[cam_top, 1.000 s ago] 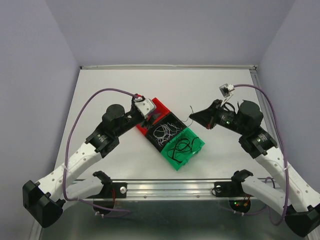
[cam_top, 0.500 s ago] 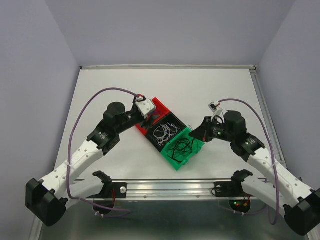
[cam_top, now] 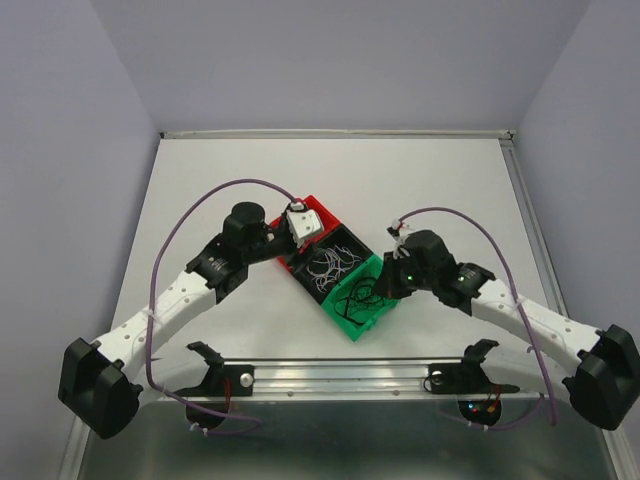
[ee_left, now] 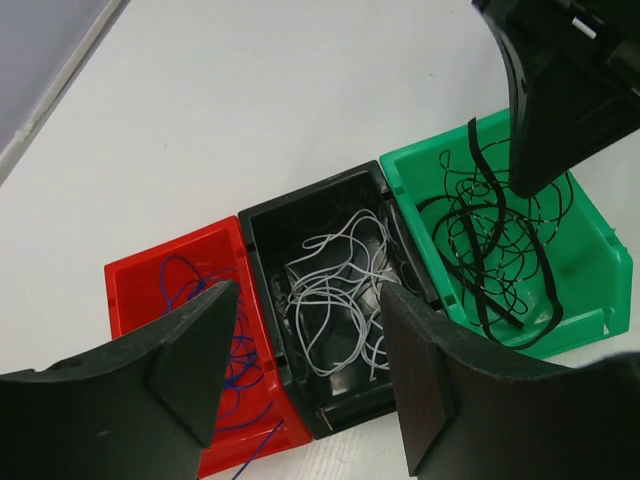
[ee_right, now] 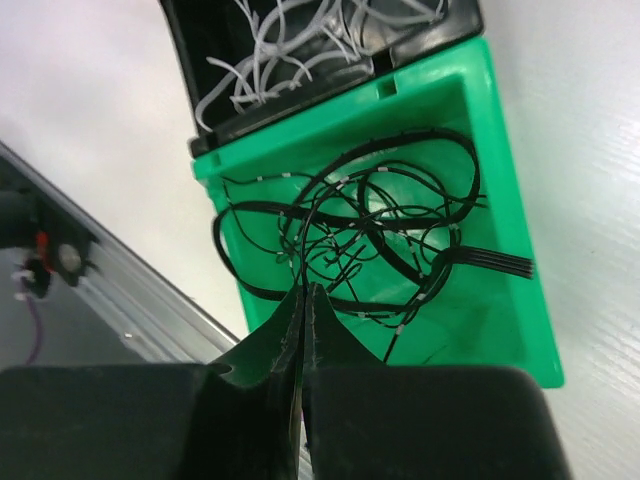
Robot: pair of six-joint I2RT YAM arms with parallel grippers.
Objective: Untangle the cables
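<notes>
Right now three small bins sit in a touching row on the white bench [ee_left: 250, 90], and the black bin [ee_left: 310, 190] in the middle serves as the reference. The red bin [ee_left: 140, 300] is pressed against one side of the black bin and the green bin [ee_left: 590, 270] against the opposite side.

The cables lie sorted by colour. The white cables [ee_left: 325, 300] are piled loosely inside the black bin, the thin blue cables [ee_left: 238, 365] are in the red bin, and the black cables [ee_left: 480, 250] are coiled in a tangle in the green bin.

The left end effector [ee_left: 305, 300] hangs above the black bin, near its shared wall with the red bin. Its fingers are spread wide apart and nothing is between them.

The right end effector [ee_right: 303, 290] hangs over the green bin, on the side away from the black bin, with its fingertips clenched tight together. One black strand curves up toward those tips, but I cannot tell whether it is pinched there.
</notes>
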